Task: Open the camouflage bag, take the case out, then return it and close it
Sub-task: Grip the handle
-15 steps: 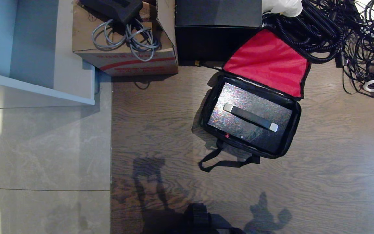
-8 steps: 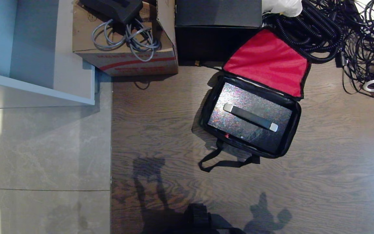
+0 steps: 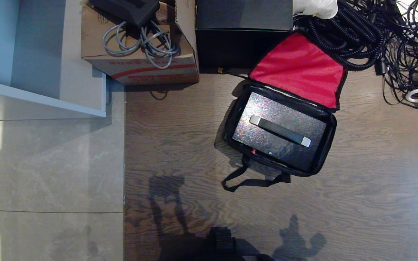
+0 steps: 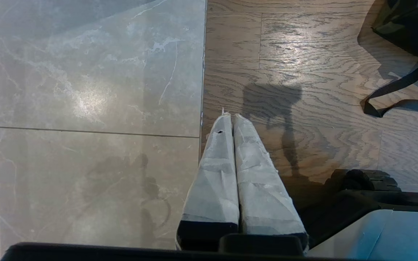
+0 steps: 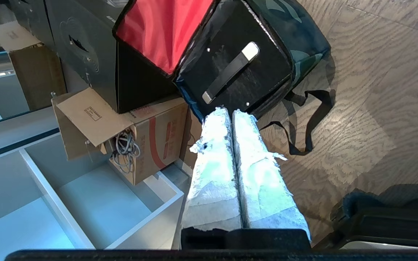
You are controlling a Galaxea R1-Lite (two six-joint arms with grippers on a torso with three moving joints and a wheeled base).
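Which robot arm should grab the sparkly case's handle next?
Probably the right. Its end effector, shut and empty, points toward the case in the open camouflage bag. The left end effector, also shut, faces bare floor beside the bag.

Overhead head view, two low wrist views, all sharing the camouflage bag (image 3: 321, 152).

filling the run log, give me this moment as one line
bag: open on floor, red flap back | case: inside bag | left tool: shut, empty, over floor | right tool: shut, empty, short of bag
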